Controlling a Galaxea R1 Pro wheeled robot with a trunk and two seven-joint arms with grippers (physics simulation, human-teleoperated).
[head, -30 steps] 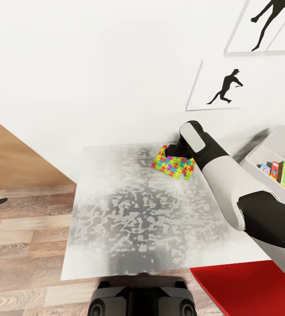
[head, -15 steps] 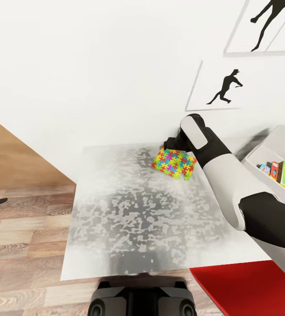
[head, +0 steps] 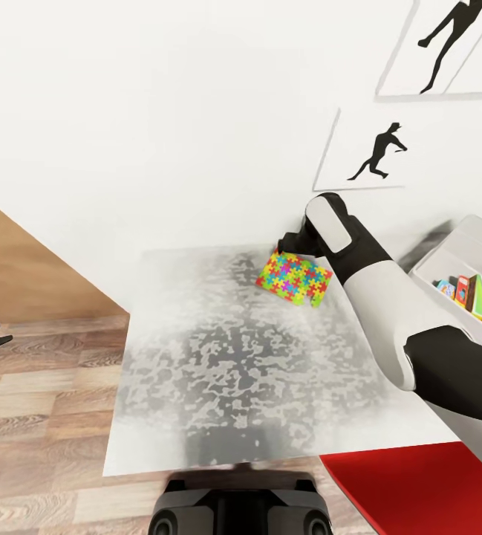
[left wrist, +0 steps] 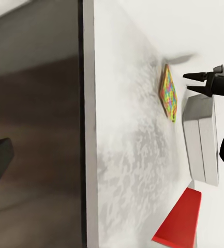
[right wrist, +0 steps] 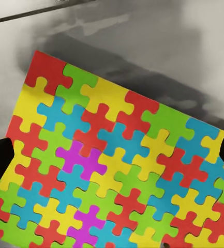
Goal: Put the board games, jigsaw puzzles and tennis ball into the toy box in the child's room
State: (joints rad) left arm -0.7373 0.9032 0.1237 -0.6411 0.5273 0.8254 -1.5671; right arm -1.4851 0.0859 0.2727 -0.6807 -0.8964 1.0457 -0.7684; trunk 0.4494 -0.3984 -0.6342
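While the right claw (left wrist: 190, 82) hangs open over the puzzle (head: 295, 277) on the tabletop (head: 226, 386), we cannot tell the left claw's state.

White wall (head: 159, 111), black silhouette prints (head: 378, 152), wood-plank floor (head: 33, 416), red chair (head: 411, 487), brown panel (head: 25, 271)
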